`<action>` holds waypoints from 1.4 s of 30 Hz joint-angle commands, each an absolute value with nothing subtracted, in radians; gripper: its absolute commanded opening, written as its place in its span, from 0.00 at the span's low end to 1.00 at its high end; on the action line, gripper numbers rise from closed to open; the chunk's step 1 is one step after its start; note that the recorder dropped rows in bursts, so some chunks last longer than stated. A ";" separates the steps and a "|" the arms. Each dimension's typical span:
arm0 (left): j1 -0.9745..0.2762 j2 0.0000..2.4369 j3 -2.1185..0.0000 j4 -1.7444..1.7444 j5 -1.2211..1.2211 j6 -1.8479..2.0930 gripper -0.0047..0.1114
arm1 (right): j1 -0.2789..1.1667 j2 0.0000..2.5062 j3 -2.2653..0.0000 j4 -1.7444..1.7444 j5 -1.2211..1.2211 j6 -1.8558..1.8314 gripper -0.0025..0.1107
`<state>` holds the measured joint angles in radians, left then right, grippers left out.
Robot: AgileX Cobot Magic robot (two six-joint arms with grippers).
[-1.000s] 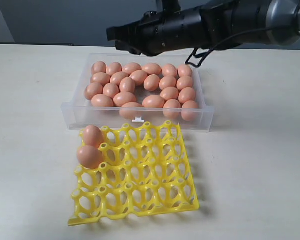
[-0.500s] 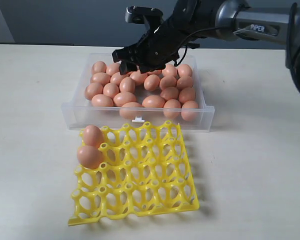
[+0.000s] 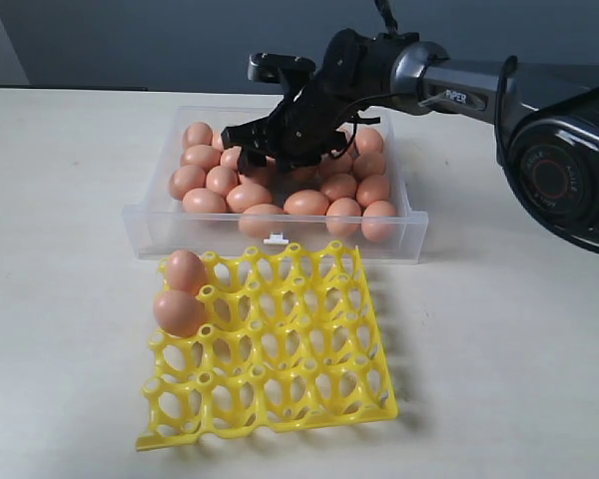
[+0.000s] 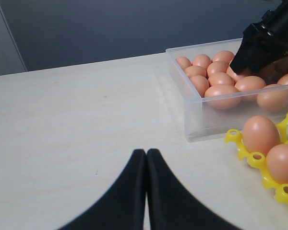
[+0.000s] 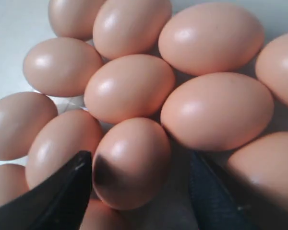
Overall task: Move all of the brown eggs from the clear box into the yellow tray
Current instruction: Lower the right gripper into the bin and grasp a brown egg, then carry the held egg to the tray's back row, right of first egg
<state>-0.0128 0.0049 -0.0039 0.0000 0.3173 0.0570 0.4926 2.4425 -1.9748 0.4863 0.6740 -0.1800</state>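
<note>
The clear box point(image 3: 180, 235) lies toward the far edge of the bench point(image 3: 60, 299), about midway along it, with the yellow tray point(image 3: 280, 369) just beside its near wall. Most of the brown eggs point(image 3: 309, 200) are packed close together in the box. Only two eggs point(image 3: 183, 291) sit in the tray, in the cups at its far corner toward the left edge of the bench.

The right gripper point(image 3: 268, 150) is down among the eggs on the box's far side, jaws spread. In the right wrist view its black fingers point(image 5: 62, 191) flank one chosen egg point(image 5: 132, 160), which is not yet pinched. The left gripper point(image 4: 145, 158) hangs over bare bench toward the left edge, pressed together and holding nothing.

The step in hand looks like the grasp. The neighbours touch the chosen egg on several sides, so the fingers should slide into the gaps beside it and not land on a neighbouring shell. Closing across the egg's widest part should keep the smooth oval from squirting out, and gentle pressure is likely enough. A straight lift comes next — clear of the box wall before any move toward the near edge — and then a cup next to the two filled ones, lowered between the pegs.
</note>
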 commanded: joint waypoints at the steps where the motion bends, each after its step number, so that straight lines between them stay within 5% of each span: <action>1: -0.009 0.000 0.000 0.000 0.307 0.057 0.04 | 0.489 2.453 -1.980 0.481 0.663 -0.179 0.53; 12: -0.009 0.000 0.000 0.000 0.307 0.057 0.04 | 0.489 2.460 -1.980 0.494 0.644 -0.179 0.34; 18: -0.009 0.000 0.000 0.000 0.307 0.057 0.04 | 0.489 2.489 -1.980 0.495 0.652 -0.179 0.42; 26: -0.009 0.000 0.000 0.000 0.307 0.057 0.04 | 0.489 2.487 -1.980 0.508 0.637 -0.179 0.02; 38: -0.009 0.000 0.000 0.000 0.307 0.057 0.04 | 0.491 2.274 -1.951 0.497 0.634 -0.281 0.02; 42: -0.009 0.000 0.000 0.000 0.307 0.057 0.04 | 0.491 2.089 -1.723 0.505 0.510 -0.322 0.02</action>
